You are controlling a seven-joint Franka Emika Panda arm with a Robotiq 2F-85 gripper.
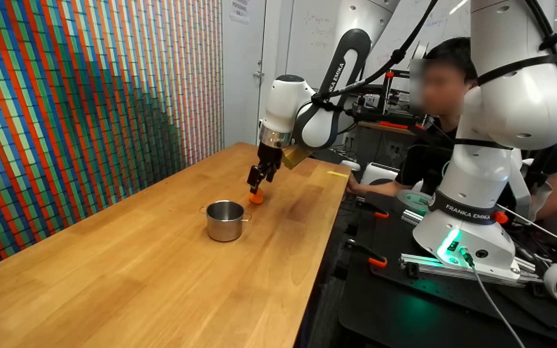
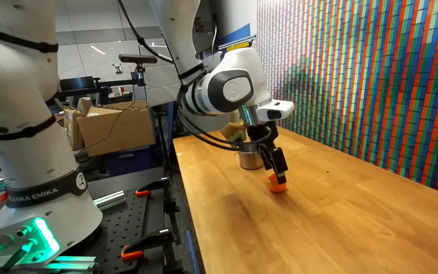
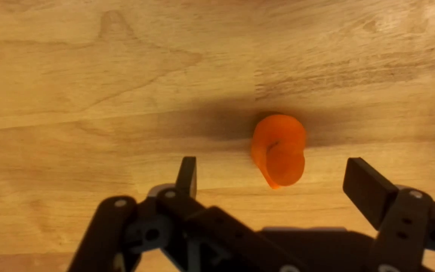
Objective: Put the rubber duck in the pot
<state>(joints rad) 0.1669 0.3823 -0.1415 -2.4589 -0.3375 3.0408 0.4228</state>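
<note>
A bright orange rubber duck, smooth and rounded, sits on a wooden table beneath my gripper. Seen from the wrist, a darker round part of it lies at the near right, a short dark mark beside that, and a slim point juts out on the near side.

The count: one duck and one two-handled pot, short, shiny and silver-grey, dark within, standing upright on the same table; in an exterior view it is to the duck's left and nearer, the two close but apart. I have one white arm and two black fingers. Two black-and-orange clamps show in both exterior views, and one person, face blurred, is behind my arm on the right in an exterior view.

My fingers are spread wide. In the wrist view the duck lies between them, a little closer to the finger on the right, with table showing on either side, and its far part reaches past their tips. In both exterior views a finger hangs at the duck's top and hides some of it; whether it touches, I cannot tell
</note>
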